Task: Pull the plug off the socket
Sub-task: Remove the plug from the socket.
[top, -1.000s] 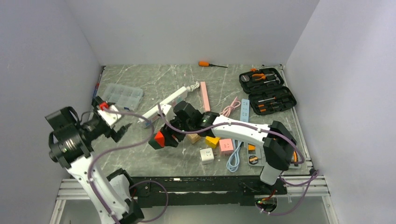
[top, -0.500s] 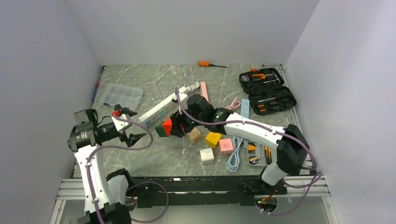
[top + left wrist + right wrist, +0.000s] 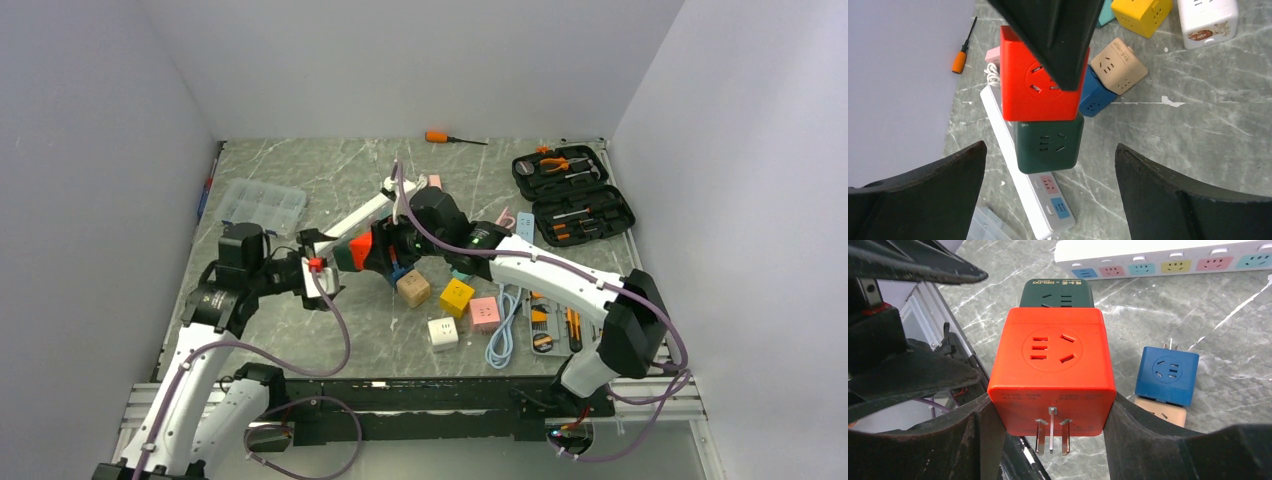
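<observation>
Right gripper (image 3: 1048,407) pinches red cube (image 3: 1052,357) by 2 sides, prongs toward its wrist. Green cube (image 3: 1049,142) sits flush on the far face. Left gripper (image 3: 1050,150) spread wide, green cube just ahead of its gap, untouched.

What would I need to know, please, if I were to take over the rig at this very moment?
Right tool: shut on the red socket cube, held in the air with its own prongs bare.
Left tool: open, facing the dark green cube, not touching it.
Things: the green cube sits joined to the red one's far face; the white power strip lies on the table beneath.
Done: the joined pair is lifted and presented to the left tool.
Left: close the left tool on the green cube, then pull it straight off the red one.
</observation>
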